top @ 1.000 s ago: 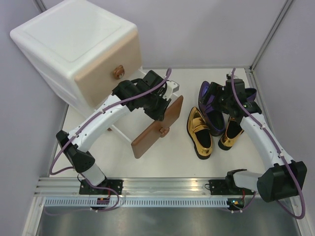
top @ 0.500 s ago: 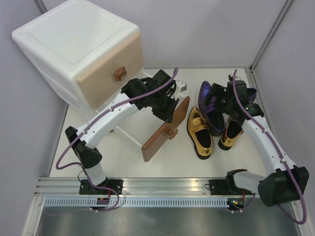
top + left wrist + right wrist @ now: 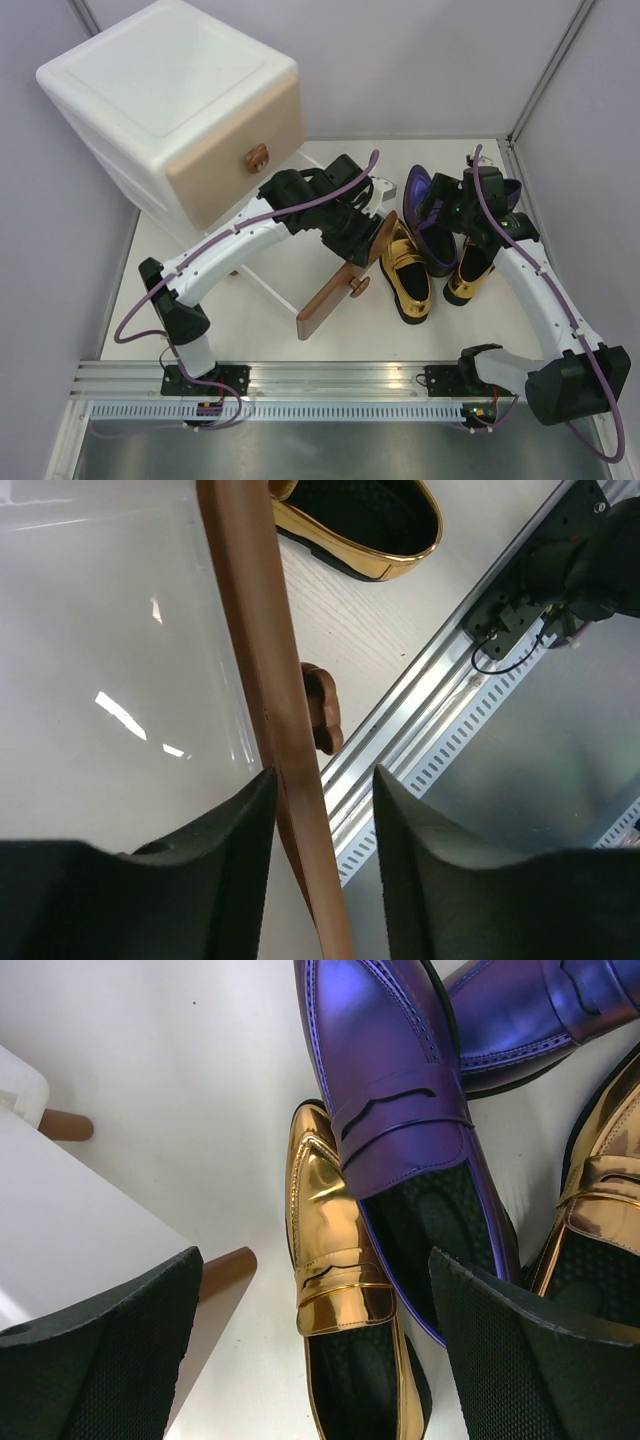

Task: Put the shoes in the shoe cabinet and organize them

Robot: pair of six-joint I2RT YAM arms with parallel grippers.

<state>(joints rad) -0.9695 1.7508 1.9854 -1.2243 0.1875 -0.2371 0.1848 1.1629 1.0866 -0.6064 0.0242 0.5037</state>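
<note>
The white shoe cabinet (image 3: 150, 90) stands at the back left with its beige upper drawer (image 3: 235, 155) closed. Its brown lower drawer front (image 3: 335, 290) is pulled out, close to a gold shoe (image 3: 405, 270). My left gripper (image 3: 368, 238) straddles that front's top edge. In the left wrist view the brown panel (image 3: 265, 680) runs between the fingers of the left gripper (image 3: 325, 780), with a gap on the right side. My right gripper (image 3: 312, 1270) hangs open above a gold shoe (image 3: 335, 1250) and a purple shoe (image 3: 400, 1110). The other purple shoe (image 3: 540, 1010) and gold shoe (image 3: 600, 1210) lie beside them.
The open drawer's pale tray (image 3: 100, 630) stretches behind the brown front, whose bear knob (image 3: 322, 705) faces the metal rail (image 3: 330, 385) at the near edge. A brown cabinet foot (image 3: 65, 1125) shows on the white tabletop. Grey walls close in the left, back and right.
The left arm has drawn the brown drawer front rightwards up to the gold shoe, and the cabinet has shifted right with it. The left jaws have widened off the panel. The right arm has barely moved.
</note>
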